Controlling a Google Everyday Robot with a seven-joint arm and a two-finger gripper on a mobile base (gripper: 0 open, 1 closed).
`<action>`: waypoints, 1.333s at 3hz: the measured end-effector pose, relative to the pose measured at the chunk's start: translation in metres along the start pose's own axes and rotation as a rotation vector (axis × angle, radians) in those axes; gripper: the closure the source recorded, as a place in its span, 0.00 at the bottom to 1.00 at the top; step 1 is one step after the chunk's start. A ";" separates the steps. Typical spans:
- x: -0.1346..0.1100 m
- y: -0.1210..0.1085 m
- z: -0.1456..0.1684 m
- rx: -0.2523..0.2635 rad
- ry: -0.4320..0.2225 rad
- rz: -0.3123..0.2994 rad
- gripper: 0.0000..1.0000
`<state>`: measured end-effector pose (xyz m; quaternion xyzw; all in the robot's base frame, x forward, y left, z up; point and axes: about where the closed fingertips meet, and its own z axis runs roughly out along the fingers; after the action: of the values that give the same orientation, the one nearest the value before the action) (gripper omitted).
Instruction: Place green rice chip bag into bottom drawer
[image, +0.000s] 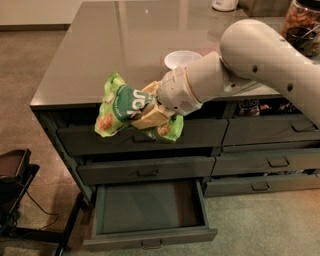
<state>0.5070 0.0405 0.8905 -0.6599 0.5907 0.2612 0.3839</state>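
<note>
Nearest, the bottom drawer (150, 207) stands pulled out, a shallow grey-green tray with a flat bare floor and a small metal handle (151, 245) on its front. Above it hangs the green rice chip bag (120, 107), crumpled shiny foil, in the air in front of the top drawer (200, 134). The gripper (150, 116) has its tan fingers (146, 120) clamped on the bag's right side, partly buried in the folds. The smooth cream arm (260, 60) runs off the right edge. Behind, the glossy table (125, 45) carries a white bowl (182, 59), half hidden by the arm, and a glass jar (301, 25), cut off at the corner.
</note>
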 end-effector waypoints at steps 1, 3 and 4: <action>0.040 0.018 0.043 -0.041 -0.003 -0.001 1.00; 0.184 0.094 0.194 -0.175 0.018 0.099 1.00; 0.184 0.094 0.194 -0.175 0.019 0.099 1.00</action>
<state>0.4667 0.0918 0.6149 -0.6633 0.6010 0.3243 0.3059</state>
